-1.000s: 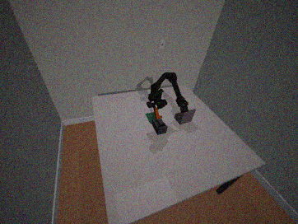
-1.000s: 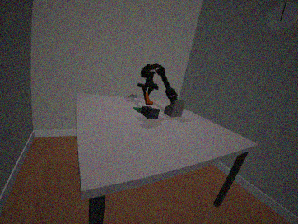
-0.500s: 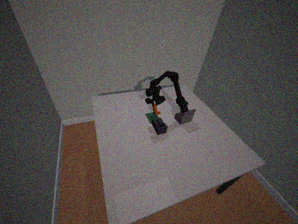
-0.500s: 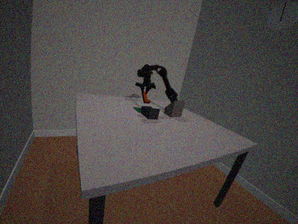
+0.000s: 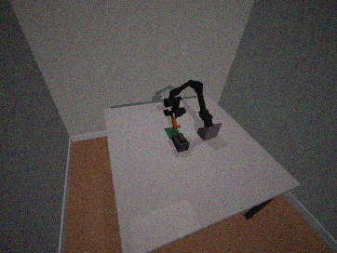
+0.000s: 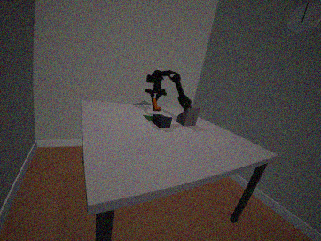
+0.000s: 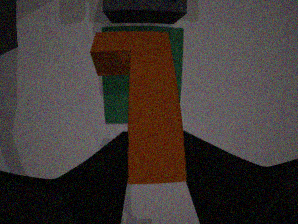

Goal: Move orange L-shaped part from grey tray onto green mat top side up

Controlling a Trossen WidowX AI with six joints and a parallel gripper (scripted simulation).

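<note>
Orange part [image 7: 154, 110] in gripper [image 7: 157, 183]

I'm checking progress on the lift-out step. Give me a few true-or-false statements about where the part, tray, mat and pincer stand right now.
1. The orange part is clamped in the pincer. True.
2. The part lies flush in the tray's pocket. False: it hangs in the air, clear of the grey tray.
3. In the wrist view, the green mat shows behind the part. True.
4. The part already lies flat on the mat. False: it hangs roughly upright above it.
5. The pincer is open and holds nothing. False: it is shut on the part.
</note>
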